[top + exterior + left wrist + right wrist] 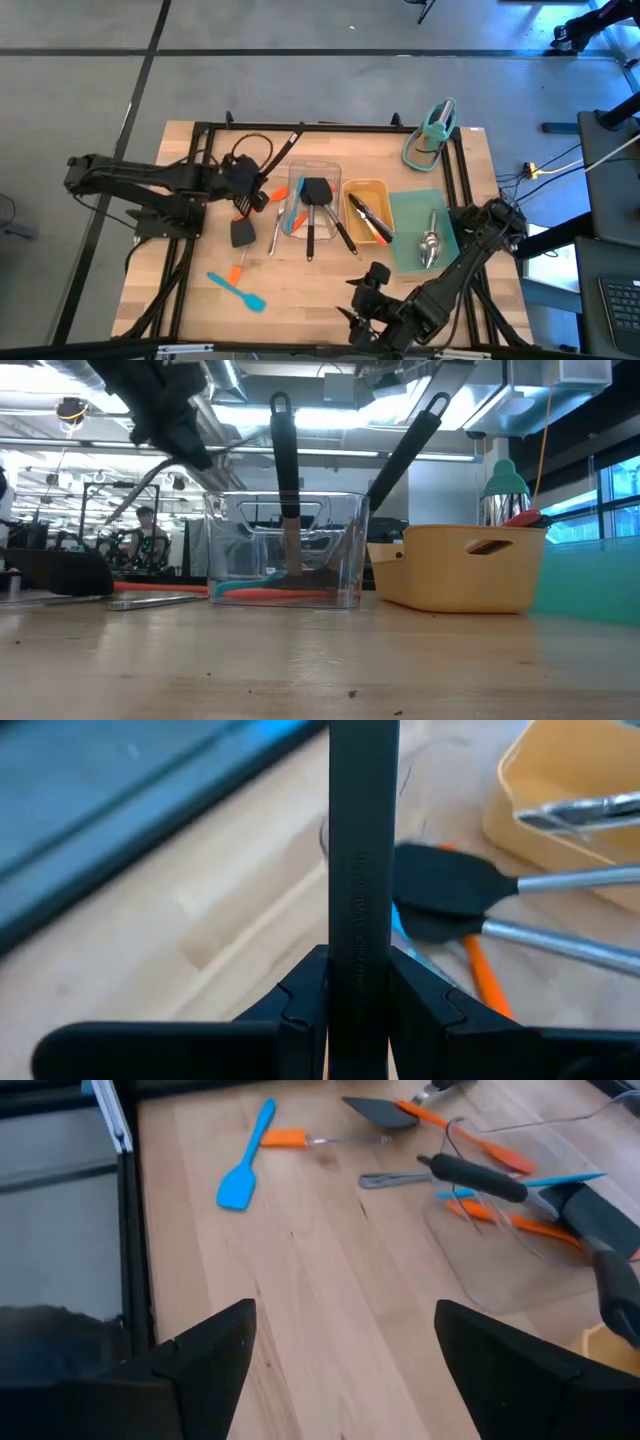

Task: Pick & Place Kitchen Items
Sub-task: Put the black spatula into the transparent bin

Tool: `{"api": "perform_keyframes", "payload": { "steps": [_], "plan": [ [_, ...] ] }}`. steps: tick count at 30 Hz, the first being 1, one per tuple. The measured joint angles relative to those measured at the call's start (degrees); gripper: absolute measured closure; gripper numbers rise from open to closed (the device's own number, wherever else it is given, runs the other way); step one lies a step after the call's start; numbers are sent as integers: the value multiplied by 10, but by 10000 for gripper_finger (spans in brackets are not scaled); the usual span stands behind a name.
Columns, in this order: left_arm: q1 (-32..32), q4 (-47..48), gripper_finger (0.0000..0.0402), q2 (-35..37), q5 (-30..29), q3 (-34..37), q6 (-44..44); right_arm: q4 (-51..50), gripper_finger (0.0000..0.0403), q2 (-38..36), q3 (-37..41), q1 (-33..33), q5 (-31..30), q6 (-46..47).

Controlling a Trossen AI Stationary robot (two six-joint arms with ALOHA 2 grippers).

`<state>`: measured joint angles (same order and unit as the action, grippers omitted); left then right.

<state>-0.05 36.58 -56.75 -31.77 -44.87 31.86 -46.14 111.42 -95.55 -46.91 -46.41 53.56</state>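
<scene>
Gripping a long black utensil handle (362,850) between its fingers, the left hand (247,183) hovers beside the clear rectangular plastic tray (331,172) on the wooden surface (310,290). Two black solid turners (316,192) lean in that tray. One blue silicone spatula (238,291) lies near the front edge. The right hand (362,315), spread wide and empty, waits at the front.

High view looks straight down on the wooden table (330,270). Low view faces level across it, close to the clear tray (290,550), which both share.
</scene>
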Motion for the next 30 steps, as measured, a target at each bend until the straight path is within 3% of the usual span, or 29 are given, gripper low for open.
{"api": "perform_keyframes", "payload": {
  "steps": [12, 15, 19, 22, 24, 26, 30],
  "plan": [
    [-209, -113, 336, -69, -372, -2, -19, 146, 92, 0, 0, 53, -3, -77],
    [-251, -158, 336, -106, -463, -2, -31, 185, 92, 0, -1, 62, -83, -89],
    [-296, -224, 336, -159, -562, -2, -53, 237, 92, 0, -5, 65, -258, -131],
    [-322, -276, 336, -195, -582, -2, -73, 313, 92, 0, -5, 67, -384, -227],
    [-331, -312, 336, -214, -582, -2, -91, 366, 92, 0, -6, 76, -422, -303],
    [-338, -354, 336, -234, -584, -2, -113, 413, 92, -3, -6, 91, -408, -373],
    [-346, -430, 336, -252, -583, -2, -176, 512, 92, -7, -6, 127, -301, -469]
  ]
}}
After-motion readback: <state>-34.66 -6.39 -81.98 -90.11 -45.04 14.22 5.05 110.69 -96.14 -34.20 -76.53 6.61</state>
